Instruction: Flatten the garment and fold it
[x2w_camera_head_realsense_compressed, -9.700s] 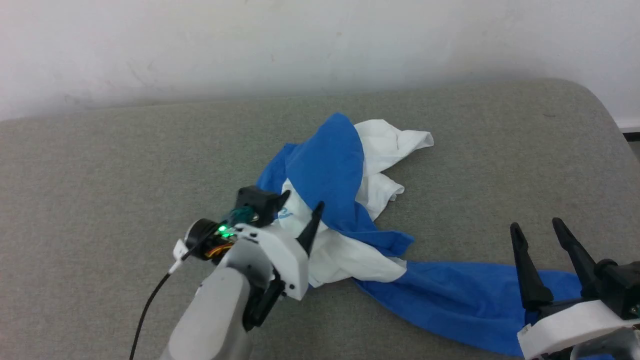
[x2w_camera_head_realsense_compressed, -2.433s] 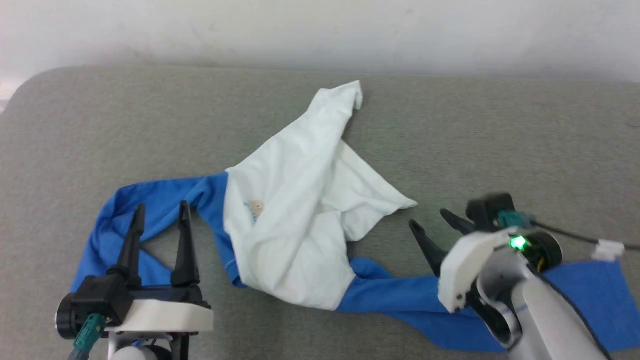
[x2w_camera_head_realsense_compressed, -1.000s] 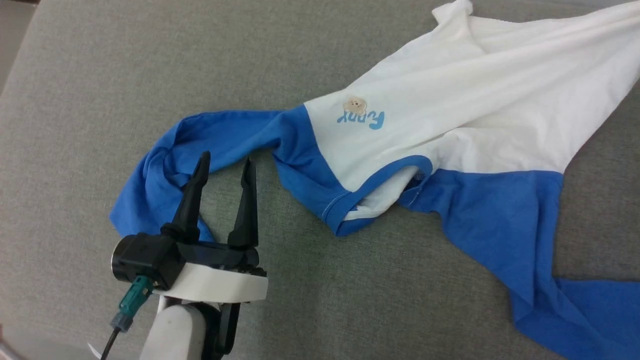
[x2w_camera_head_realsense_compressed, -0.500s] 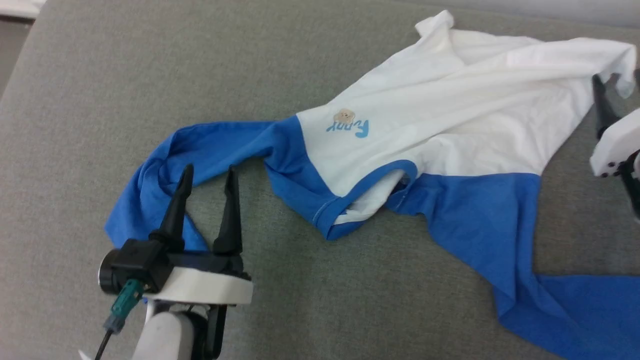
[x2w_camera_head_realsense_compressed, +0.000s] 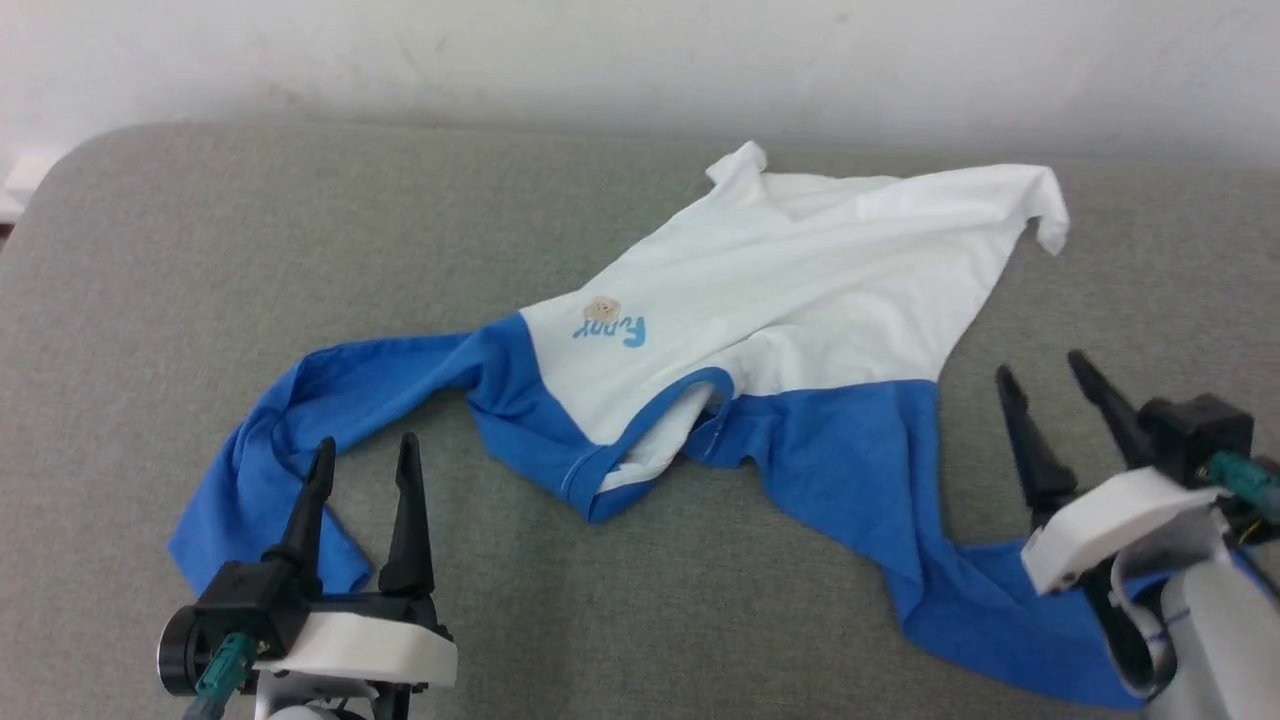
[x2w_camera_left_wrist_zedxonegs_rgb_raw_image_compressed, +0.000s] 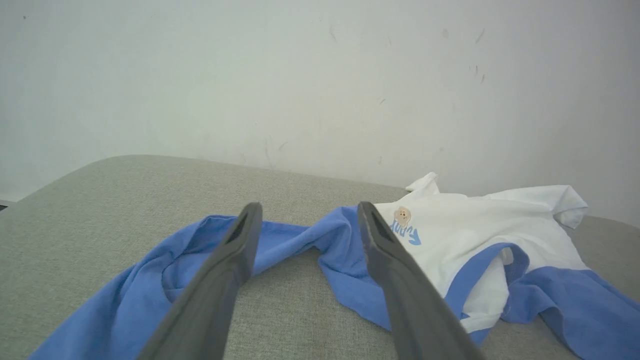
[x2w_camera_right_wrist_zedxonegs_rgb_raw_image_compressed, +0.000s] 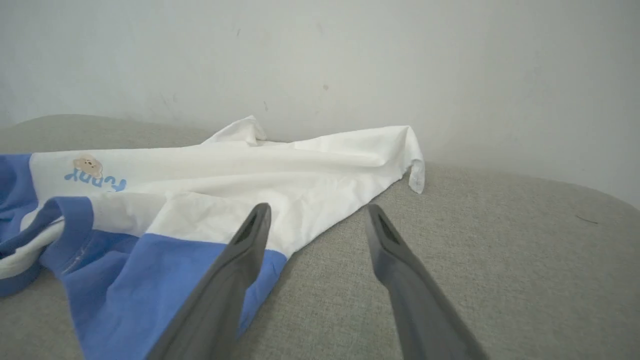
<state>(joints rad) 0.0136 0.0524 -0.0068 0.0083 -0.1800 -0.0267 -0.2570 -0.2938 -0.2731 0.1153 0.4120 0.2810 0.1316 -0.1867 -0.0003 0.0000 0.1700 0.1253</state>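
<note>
A grey, woven-fabric tabletop (x2w_camera_head_realsense_compressed: 170, 230) spreads across the head view, its far left corner rounded. Behind it, meeting its far edge, stands a plain white wall (x2w_camera_head_realsense_compressed: 620, 60) with faint scuffs and small dark specks. These marks are clearer in the wrist views. A pale strip (x2w_camera_head_realsense_compressed: 25, 175) shows beyond the corner, too small to identify.

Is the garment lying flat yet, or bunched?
Spread but not flat: the garment shows creases across its body, and one blue sleeve lies twisted.

Tapered black fingers (x2w_camera_head_realsense_compressed: 310, 500), white housings (x2w_camera_head_realsense_compressed: 350, 648)
</note>
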